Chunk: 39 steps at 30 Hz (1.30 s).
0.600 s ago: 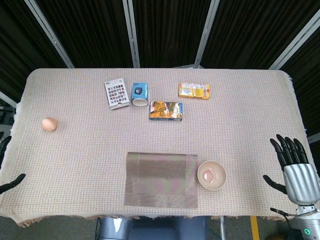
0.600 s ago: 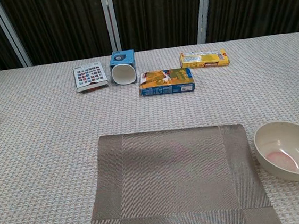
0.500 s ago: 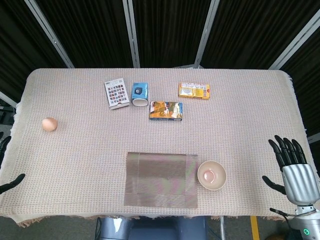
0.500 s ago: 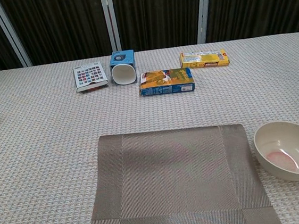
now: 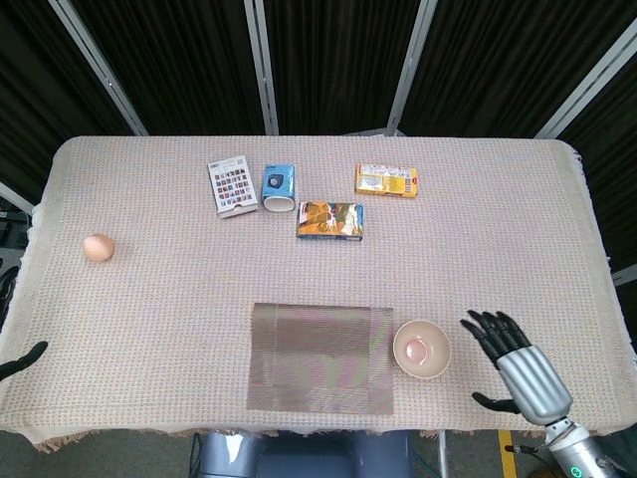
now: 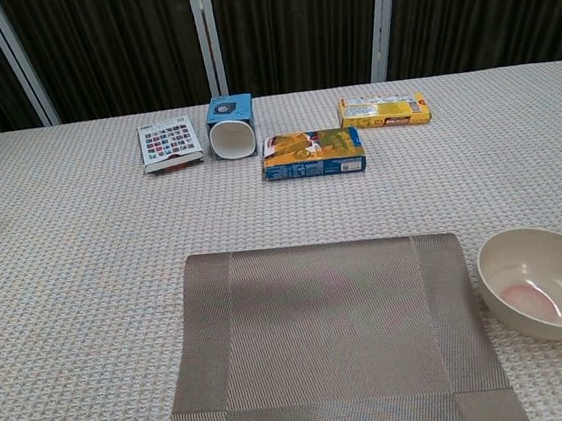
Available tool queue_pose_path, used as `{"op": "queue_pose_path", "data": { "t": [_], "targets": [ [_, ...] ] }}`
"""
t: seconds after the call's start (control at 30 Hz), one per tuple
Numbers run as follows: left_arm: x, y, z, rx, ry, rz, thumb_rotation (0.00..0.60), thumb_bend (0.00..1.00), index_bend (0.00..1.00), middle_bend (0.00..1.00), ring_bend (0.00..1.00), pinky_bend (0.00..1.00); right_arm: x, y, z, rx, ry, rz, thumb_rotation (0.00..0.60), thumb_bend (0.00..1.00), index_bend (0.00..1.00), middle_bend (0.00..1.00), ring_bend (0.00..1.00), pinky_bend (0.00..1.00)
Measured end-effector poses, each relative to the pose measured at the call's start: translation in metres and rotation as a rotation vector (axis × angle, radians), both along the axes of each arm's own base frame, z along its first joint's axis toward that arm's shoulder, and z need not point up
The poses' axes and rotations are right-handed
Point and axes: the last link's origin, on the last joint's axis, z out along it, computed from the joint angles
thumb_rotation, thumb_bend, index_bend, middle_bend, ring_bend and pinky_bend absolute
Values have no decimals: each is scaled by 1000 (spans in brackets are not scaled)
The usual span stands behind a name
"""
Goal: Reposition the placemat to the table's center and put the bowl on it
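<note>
Placemat lies at the table's near edge, short of centre, with the bowl just beside its right side. Right hand, fingers spread and empty, hovers near the bowl, likely to reach it; left hand barely shows, state unclear.

Your head view looked down from high above the near edge of the table, nearly overhead, far enough back to take in the whole cloth-covered top and the dark curtained wall beyond; your right hand showed at its lower right corner. Your chest view sat lower and closer, facing forward across the table at a shallow angle toward that same wall; its near edge and both sides were cropped. Both views shared the placemat, the bowl just right of it, and the far row of boxes.
</note>
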Motion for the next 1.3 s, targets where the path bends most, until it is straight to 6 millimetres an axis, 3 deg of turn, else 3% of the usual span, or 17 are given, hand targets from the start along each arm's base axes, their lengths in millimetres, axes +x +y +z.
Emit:
{"op": "queue_pose_path", "data": {
  "t": [0.27,0.4,0.57,0.63,0.77,1.07,1.3],
  "targets": [
    [-3,2,-2,7,15,19,600,0,0,0,0,0,-10,-1,-51,173,145,113,600,0,130,0,0,0],
    [-4,3,-4,1,21,27,600,0,0,0,0,0,-11,-8,-69,180,159,136,600,12,237,0,0,0],
    [-5,4,-5,1,21,29,600,0,0,0,0,0,-16,-20,-87,163,172,137,600,238,471,0,0,0],
    [-5,4,-5,3,20,29,600,0,0,0,0,0,-18,-24,-92,153,179,138,600,341,627,0,0,0],
    [-5,4,-5,4,19,32,600,0,0,0,0,0,-21,-30,-102,129,186,147,600,440,779,0,0,0],
    [-6,5,-3,9,16,36,600,0,0,0,0,0,-13,-44,-96,20,79,189,600,454,824,37,0,4],
    [-6,5,-4,7,17,36,600,0,0,0,0,0,-12,-75,-69,-110,15,170,600,454,825,54,0,40]
  ]
}}
